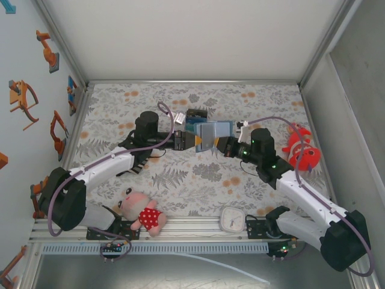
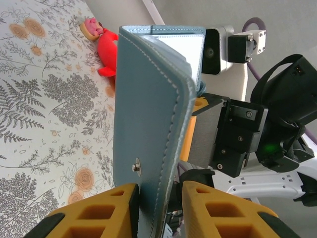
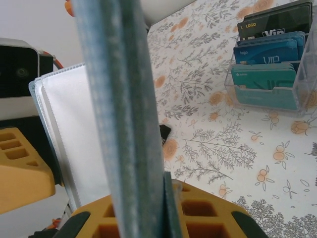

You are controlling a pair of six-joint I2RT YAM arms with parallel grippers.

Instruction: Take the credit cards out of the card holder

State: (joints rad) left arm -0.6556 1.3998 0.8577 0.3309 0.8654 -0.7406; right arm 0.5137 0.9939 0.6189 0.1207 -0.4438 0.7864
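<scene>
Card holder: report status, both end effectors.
Left end effector closing on card holder edge. Right end effector gripping opposite side, holder off table. Credit cards in clear rack. Nothing obstructing.

Floral tablecloth [image 1: 180, 180], white walls [image 1: 192, 36], the left one with robot-arm pictures.

Two arms [image 1: 102, 165] were white with black joints | lilac cables [image 2: 255, 21] | left gripper [image 2: 158, 198] had orange lattice-cut fingers [image 2: 94, 215] | small green light [image 2: 270, 148] glowed
</scene>
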